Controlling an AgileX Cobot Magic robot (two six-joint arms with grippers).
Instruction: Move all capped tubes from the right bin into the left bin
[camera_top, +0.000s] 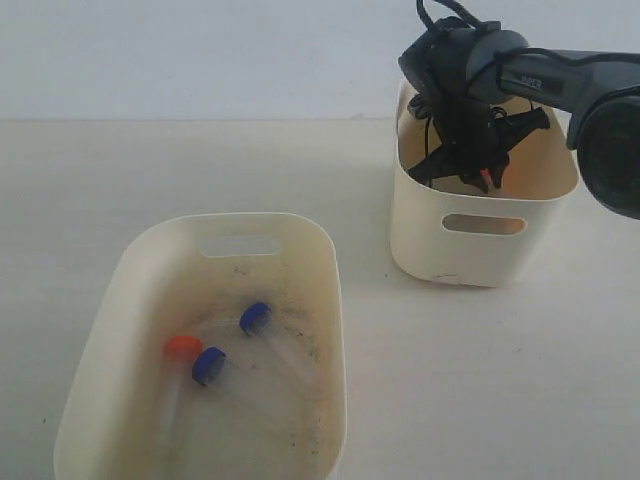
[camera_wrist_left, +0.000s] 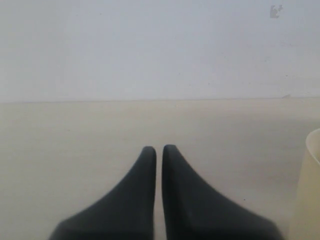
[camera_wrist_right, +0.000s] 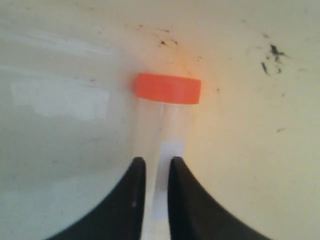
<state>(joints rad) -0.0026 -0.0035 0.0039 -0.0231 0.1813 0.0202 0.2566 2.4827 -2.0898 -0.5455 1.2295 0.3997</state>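
Counting tubes (camera_top: 255, 318): three in left bin (camera_top: 160, 270), one in right bin (camera_top: 420, 240).

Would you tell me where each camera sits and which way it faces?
Exterior: raised, looking down at left bin and right bin; right arm shows.
Left wrist: low over the table, facing a wall; shut left gripper shows.
Right wrist: inside the right bin, facing its floor; right gripper closes over orange-capped tube.
Shared: exterior and right wrist both show the right bin.
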